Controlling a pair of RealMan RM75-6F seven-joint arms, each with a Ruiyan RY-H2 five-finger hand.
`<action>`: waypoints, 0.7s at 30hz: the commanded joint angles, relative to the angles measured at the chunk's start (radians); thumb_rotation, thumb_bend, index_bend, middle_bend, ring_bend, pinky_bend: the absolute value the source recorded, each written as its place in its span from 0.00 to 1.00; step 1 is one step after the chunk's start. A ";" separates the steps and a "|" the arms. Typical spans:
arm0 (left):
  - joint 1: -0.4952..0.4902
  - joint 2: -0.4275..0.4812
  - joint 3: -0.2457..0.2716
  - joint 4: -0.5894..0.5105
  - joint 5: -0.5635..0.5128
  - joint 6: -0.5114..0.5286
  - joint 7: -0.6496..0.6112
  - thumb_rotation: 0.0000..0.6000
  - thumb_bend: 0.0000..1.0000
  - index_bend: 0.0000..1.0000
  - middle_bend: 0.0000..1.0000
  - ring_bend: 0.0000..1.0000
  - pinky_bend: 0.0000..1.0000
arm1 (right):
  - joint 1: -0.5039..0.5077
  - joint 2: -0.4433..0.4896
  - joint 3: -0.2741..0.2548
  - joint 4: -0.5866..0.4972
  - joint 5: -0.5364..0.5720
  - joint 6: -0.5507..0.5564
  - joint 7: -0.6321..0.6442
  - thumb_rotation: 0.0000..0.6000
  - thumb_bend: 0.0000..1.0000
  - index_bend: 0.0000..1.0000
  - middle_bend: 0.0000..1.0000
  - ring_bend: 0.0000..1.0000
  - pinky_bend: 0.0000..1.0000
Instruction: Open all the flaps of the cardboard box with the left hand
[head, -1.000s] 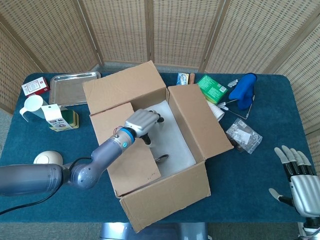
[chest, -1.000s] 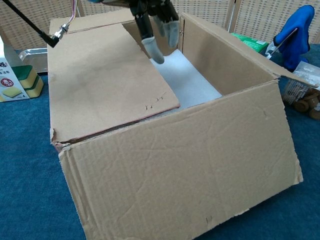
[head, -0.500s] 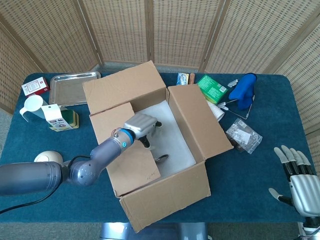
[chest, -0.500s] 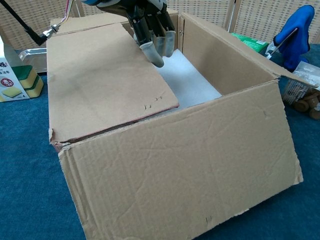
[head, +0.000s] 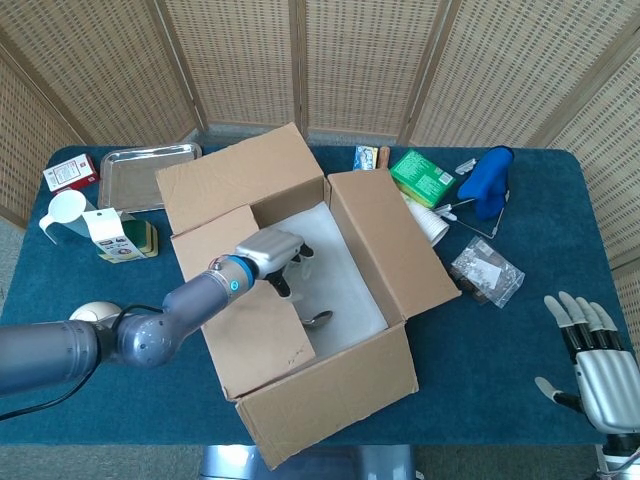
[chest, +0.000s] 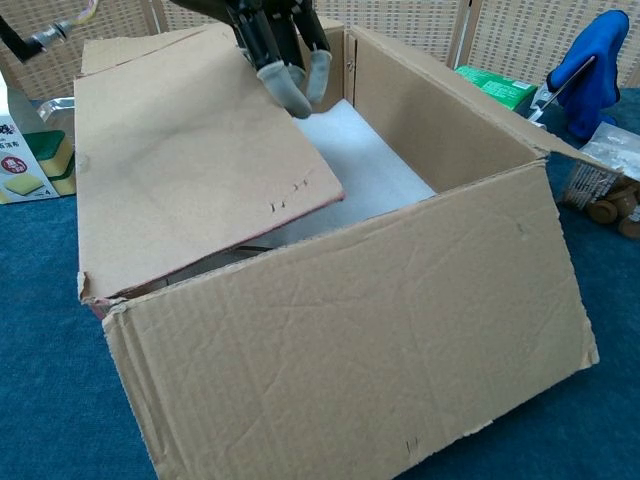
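The cardboard box (head: 330, 395) stands mid-table with its white bottom (chest: 355, 165) showing. Its back flap (head: 235, 180), right flap (head: 390, 245) and front flap (chest: 350, 340) stand open. The left flap (head: 250, 315) still leans in over the box, its inner edge a little raised (chest: 190, 180). My left hand (head: 270, 248) pinches that flap's inner edge, fingers (chest: 285, 80) hanging down past it into the box. My right hand (head: 590, 365) hovers open at the table's near right corner. A spoon (head: 318, 320) lies inside the box.
Left of the box are a steel tray (head: 148, 175), a pack of sponges, a white cup (head: 62, 212), a red packet (head: 70, 176) and a white round object (head: 95, 315). On its right lie a green box (head: 422, 176), a blue glove (head: 487, 180) and a plastic bag (head: 487, 270).
My left hand has drawn back to the left with the left flap's edge; that flap has tilted up a little, and the whole box has slid slightly left.
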 joint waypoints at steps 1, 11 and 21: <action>0.005 0.034 -0.004 -0.026 0.022 -0.014 -0.033 1.00 0.31 0.50 0.71 0.64 0.66 | 0.000 -0.001 -0.001 -0.001 -0.003 -0.001 -0.004 1.00 0.00 0.00 0.00 0.00 0.03; 0.071 0.226 -0.074 -0.131 0.154 -0.144 -0.169 1.00 0.31 0.49 0.70 0.63 0.66 | -0.002 -0.014 -0.009 -0.005 -0.017 -0.001 -0.037 1.00 0.00 0.00 0.00 0.00 0.03; 0.203 0.369 -0.181 -0.205 0.329 -0.227 -0.297 1.00 0.31 0.50 0.71 0.62 0.65 | 0.002 -0.028 -0.012 -0.008 -0.018 -0.013 -0.069 1.00 0.00 0.00 0.00 0.00 0.03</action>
